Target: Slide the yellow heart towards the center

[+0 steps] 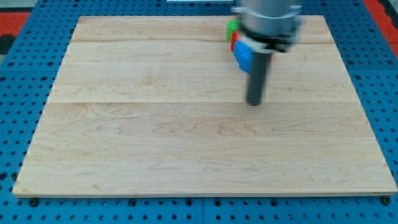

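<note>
Scene: a pale wooden board (186,143) lies on a blue perforated table (18,93), seen from the near side.
Arm: the arm's blurred grey housing (268,22) hangs over the board's far edge, right of the middle.
Rod: a straight dark rod (257,78) drops from the housing.
My tip: my tip (254,103) rests on bare wood, right of the board's centre and nearer than the blocks.
Blocks: a green block (232,27), a red block (234,41) and a blue block (243,56) cluster at the far edge, just left of the rod, partly hidden by the housing; shapes unclear.
Tip and blocks: my tip stands just near and right of the blue block, apart from it.
Yellow heart: cannot be made out anywhere in the view.
Fingers: there are none; the arm ends in the bare rod, so nothing is clasped.
</note>
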### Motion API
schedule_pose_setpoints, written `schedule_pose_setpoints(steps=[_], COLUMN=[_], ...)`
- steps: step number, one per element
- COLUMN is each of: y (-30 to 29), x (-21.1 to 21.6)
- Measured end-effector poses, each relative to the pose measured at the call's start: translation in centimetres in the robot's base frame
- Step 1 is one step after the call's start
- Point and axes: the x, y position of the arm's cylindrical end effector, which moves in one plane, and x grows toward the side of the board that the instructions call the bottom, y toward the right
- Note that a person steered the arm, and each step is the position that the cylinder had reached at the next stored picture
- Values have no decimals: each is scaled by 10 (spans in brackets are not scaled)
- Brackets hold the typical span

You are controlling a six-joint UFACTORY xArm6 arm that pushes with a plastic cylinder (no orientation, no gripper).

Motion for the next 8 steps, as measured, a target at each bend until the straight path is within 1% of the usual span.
schedule_pose_setpoints(steps=[1, 2, 3, 4, 5, 7, 8], y=[53, 50, 42, -12, -20, -8, -8], x=[-82, -139, -149, -150, -149, -150, -160])
